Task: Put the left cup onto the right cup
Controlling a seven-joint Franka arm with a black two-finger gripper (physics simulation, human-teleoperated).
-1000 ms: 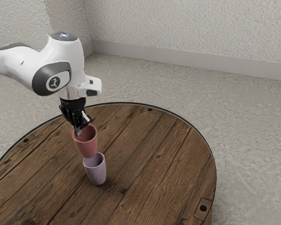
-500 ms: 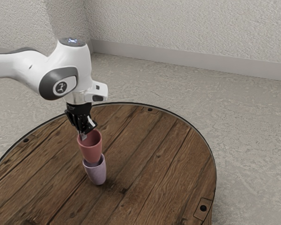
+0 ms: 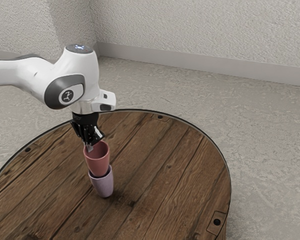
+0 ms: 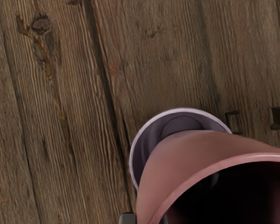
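Exterior view, end effector [image 3: 91, 144] gripping pink cup [image 3: 97, 160] by its rim, base nested inside lilac cup [image 3: 103, 185]

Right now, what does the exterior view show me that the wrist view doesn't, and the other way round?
The exterior view gives the white arm, its fingers pinching the pink cup at the rim, most of the round wooden table, and the floor and wall around it. The wrist view looks down past the pink cup into the lilac cup, with the pink cup's lower part inside the lilac rim. Both show the pink cup nested in the lilac cup on the table.
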